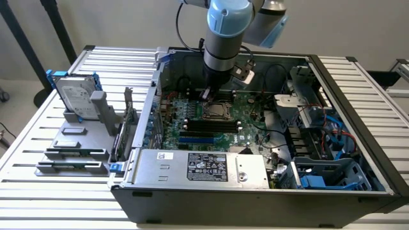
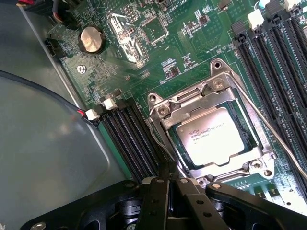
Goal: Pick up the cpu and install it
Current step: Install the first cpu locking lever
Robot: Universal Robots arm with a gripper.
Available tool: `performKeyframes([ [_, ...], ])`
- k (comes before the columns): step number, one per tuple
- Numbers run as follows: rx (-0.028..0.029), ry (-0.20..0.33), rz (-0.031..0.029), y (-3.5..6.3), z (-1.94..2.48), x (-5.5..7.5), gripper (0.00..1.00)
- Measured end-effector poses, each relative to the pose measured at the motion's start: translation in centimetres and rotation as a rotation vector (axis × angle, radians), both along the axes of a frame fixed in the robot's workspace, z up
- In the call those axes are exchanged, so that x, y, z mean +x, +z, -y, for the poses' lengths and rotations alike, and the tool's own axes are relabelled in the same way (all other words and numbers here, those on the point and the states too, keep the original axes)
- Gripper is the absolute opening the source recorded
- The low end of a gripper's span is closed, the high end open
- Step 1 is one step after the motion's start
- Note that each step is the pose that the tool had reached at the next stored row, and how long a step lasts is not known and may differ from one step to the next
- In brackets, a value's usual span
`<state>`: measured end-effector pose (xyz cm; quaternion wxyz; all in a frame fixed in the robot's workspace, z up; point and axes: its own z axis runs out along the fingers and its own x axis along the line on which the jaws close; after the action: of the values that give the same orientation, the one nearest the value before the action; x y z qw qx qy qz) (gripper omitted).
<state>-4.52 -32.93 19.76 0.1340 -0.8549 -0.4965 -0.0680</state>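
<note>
tool [image 2: 169, 184]: fingers pinched together, holding nothing, poised low over the motherboard [image 2: 144, 72] | cpu [image 2: 215, 135]: lies flat in its metal socket frame [image 2: 165, 111], just beyond the tool's fingertips, apart from them | black memory slots [image 2: 127, 139]: beside the tool | computer case [image 1: 255, 203]: open on the slatted surface [image 1: 38, 191]

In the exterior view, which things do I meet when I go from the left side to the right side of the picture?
Hard drive in its blue bracket → grey holder with memory sticks → cpu in its socket on the green board → blue plastic part in the case corner → slatted table.
</note>
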Motion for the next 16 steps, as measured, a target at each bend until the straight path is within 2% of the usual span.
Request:
performKeyframes([
  [11,0.0001,0.000,-0.0022,-0.03,0.00,0.43,0.11],
  [16,0.0001,-0.001,-0.0076,-0.04,0.00,0.43,0.11],
])
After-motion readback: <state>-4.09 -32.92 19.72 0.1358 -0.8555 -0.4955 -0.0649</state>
